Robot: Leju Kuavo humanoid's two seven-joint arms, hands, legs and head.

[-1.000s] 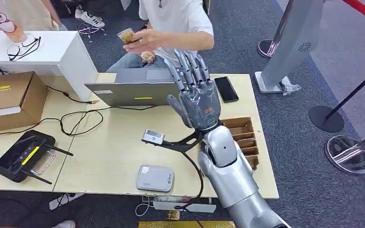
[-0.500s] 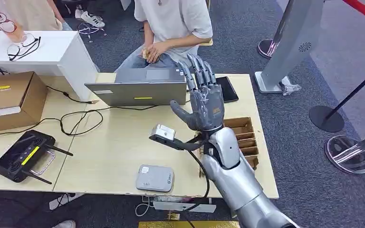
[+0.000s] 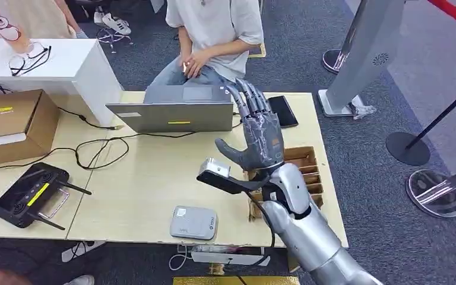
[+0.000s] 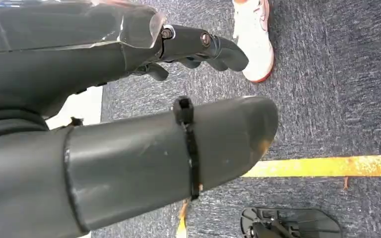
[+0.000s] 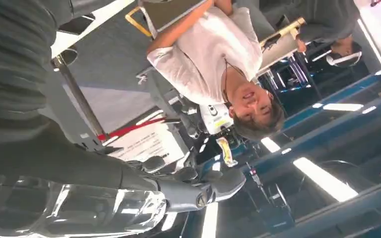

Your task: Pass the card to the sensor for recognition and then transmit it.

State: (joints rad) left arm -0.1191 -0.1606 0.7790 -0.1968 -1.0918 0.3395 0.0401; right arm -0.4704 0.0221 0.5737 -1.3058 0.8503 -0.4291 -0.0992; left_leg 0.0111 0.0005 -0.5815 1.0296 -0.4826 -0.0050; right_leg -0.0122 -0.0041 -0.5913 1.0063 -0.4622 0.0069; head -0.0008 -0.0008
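Note:
My right hand (image 3: 260,136) is raised above the table's right half, over the brown slotted cardboard tray (image 3: 309,172). Its fingers are spread and point toward the person, and it holds nothing. In the right wrist view, the right hand (image 5: 193,191) points up toward the seated person (image 5: 203,54). The flat grey sensor box (image 3: 193,222) lies near the table's front edge, left of my forearm. The person (image 3: 217,27) sits behind the laptop with both hands together at the lap; I cannot make out a card there. My left hand (image 4: 89,64) hangs over the carpet, empty, fingers loosely apart.
A grey laptop (image 3: 175,113) stands at the table's far edge, with a black phone (image 3: 283,111) to its right. At the left are a cardboard box (image 3: 12,122), a black controller (image 3: 29,196) and cables. Right of the table stand a grey kiosk post (image 3: 365,53) and stanchion bases (image 3: 408,148).
My right hand has drifted right and slightly down, nearer the cardboard tray. The person has drawn the card and one hand back from above the laptop to the lap.

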